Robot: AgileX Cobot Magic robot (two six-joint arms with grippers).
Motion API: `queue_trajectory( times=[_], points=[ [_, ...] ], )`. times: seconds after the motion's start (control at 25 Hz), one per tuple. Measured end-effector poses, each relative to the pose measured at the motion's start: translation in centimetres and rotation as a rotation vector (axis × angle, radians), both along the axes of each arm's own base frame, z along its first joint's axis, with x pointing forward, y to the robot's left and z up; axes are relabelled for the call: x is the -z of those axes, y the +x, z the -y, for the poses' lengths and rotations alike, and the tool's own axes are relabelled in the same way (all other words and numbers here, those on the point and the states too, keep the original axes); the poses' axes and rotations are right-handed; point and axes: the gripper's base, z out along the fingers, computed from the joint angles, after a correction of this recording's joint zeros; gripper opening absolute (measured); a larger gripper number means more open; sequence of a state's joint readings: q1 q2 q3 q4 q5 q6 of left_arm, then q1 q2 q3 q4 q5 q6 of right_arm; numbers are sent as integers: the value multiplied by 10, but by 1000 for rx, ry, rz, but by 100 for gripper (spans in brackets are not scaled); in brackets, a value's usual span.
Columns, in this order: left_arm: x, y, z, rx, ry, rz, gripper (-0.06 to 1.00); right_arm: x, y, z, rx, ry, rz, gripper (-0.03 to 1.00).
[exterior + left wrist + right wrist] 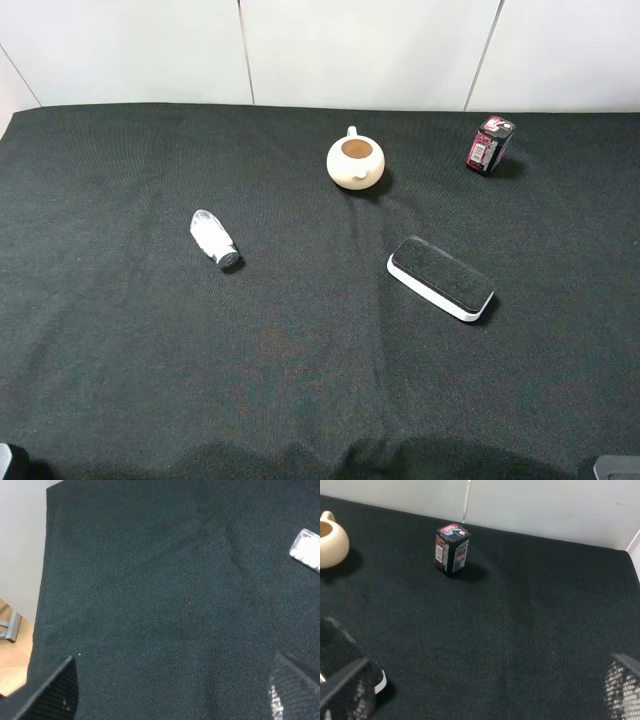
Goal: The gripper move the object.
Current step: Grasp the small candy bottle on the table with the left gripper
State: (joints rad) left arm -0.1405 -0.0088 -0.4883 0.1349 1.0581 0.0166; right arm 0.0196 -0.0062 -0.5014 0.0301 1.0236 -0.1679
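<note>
Left of the table's middle, the bottle lies on its side, cap toward the near edge. The left gripper is well apart from it, jaws spread wide and empty, probably ready to straddle it.

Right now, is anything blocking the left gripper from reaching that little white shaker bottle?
Nothing visible does. The left gripper is open over the black cloth, and only cloth lies between it and the shaker bottle. The teapot, eraser and red box sit off to the right.
</note>
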Motion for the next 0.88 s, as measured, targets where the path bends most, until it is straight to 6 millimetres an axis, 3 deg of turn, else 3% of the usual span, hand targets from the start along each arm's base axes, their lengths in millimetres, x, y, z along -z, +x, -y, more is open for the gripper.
queue_trajectory(
  times=[0.88],
  points=[
    [0,0,0,0,0,0,83,0,0,0,0,0,0,69]
  ],
)
